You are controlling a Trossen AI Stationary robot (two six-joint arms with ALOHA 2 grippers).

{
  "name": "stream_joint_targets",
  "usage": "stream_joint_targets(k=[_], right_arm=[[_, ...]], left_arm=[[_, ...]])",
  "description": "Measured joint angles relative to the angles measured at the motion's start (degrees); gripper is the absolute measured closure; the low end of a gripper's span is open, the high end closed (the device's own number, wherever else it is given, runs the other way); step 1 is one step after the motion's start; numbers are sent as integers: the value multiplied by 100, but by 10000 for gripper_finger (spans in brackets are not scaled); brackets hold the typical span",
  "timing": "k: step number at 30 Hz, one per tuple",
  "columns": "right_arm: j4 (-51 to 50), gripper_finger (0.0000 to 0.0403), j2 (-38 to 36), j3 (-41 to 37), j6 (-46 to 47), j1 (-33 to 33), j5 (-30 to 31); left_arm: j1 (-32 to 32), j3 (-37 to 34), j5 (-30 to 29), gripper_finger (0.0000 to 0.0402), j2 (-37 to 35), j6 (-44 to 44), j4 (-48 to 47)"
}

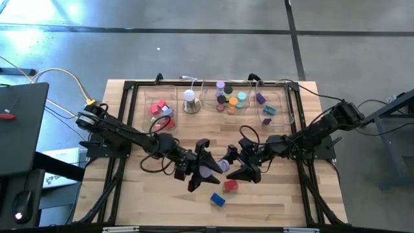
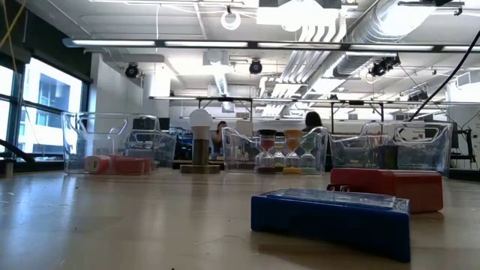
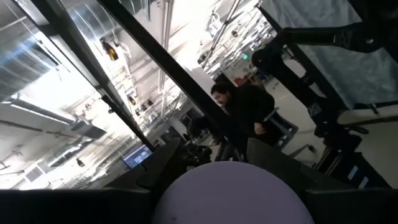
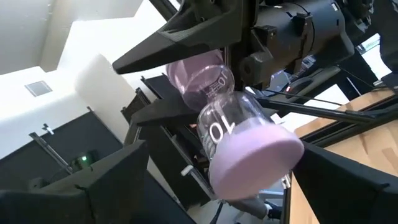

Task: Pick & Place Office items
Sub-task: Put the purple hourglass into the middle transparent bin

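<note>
1. Holding a lilac hourglass-shaped timer by one end, the left pincer sits above the middle of the worktop; its fingers are closed on the upper bulb, as the right wrist view shows.
2. The right pincer faces it from just beside, fingers spread wide, one on each side of the timer's free lilac end cap without gripping it.
3. The timer is tilted, off the worktop, between the two pincers; a "10" is printed on its clear glass.
4. A red block and a blue block lie flat on the wood, near each other, in front of the pincers.
5. Along the far edge stand clear trays: one with red and pink blocks, one with upright round timers, one with purple and teal pieces.
6. A white dome on a metal base stands between the first two trays.
</note>
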Motion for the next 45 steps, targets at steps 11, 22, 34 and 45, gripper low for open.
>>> stream_joint_targets(k=[11,22,34,45], right_arm=[[-50,53,-2,0,-121,0,-297],[-104,178,-2,0,-584,20,-345],[-257,225,-2,0,-888,20,-343],[-570,225,-4,2,-1002,23,-201]], left_arm=[[134,-2,38,234,97,-261,12],[139,-2,-23,236,106,-300,-47],[137,-4,-31,241,106,-417,-194],[123,-9,-512,233,104,-1614,-354]])
